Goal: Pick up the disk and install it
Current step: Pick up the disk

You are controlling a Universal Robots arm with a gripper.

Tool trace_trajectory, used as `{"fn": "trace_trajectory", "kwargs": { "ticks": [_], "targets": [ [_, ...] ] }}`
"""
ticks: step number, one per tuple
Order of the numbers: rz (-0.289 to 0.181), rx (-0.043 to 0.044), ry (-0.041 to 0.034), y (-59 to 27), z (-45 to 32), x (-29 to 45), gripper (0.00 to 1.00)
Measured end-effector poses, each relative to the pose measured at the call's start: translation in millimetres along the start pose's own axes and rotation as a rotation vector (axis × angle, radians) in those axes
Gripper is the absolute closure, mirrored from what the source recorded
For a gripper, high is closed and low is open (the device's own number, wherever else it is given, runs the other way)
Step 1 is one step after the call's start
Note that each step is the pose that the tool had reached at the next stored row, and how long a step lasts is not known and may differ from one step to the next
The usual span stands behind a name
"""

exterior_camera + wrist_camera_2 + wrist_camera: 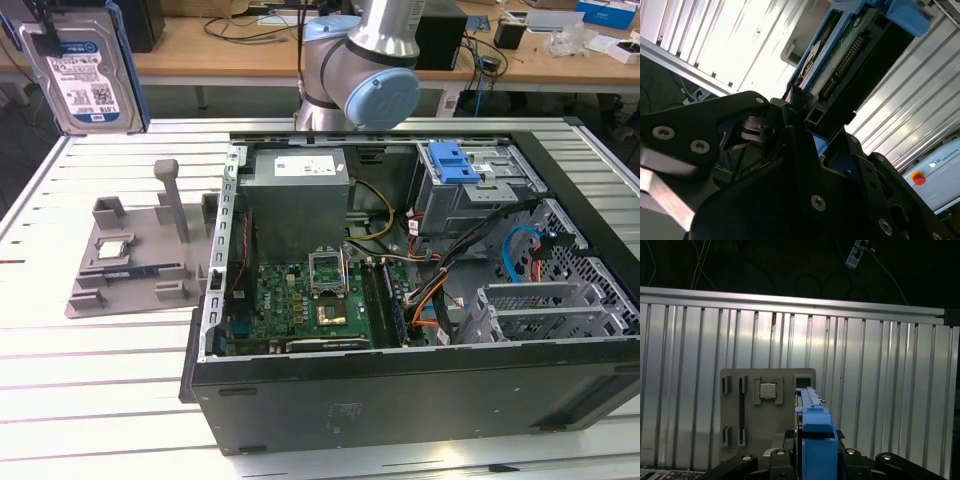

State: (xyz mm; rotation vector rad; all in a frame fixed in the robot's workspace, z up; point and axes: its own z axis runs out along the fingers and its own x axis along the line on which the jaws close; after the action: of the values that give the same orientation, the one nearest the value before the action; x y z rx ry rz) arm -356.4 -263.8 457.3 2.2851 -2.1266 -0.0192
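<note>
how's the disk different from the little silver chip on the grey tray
Pose: the disk stands on edge, held off the table in the gripper; the chip lies flat in the grey tray.
Size: the disk is far larger and oblong; the chip is small and square.
Look: the disk has a printed label and blue rails; the chip is bare.
Both are silver metal.

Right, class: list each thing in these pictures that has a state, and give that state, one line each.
disk: held up clear of the table in the jaws, not installed.
jaws: shut on the disk.
computer case: on its side, panel off, inside open.
processor chip: lying in the gray fixture.
</note>
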Motion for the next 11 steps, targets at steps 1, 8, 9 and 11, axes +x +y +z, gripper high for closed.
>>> {"fn": "trace_trajectory", "kwargs": {
  "ticks": [1,8,9,11],
  "targets": [
    [0.000,-0.0001,0.0000,0.1,-4.5,0.0,0.63],
    [0.000,0.0000,0.0000,0.5,-21.4,0.1,0.63],
    [0.000,0.0000,0.0000,0.6,-24.0,0.1,0.63],
    [0.000,0.0000,0.0000,0.7,-31.1,0.1,0.63]
  ]
}}
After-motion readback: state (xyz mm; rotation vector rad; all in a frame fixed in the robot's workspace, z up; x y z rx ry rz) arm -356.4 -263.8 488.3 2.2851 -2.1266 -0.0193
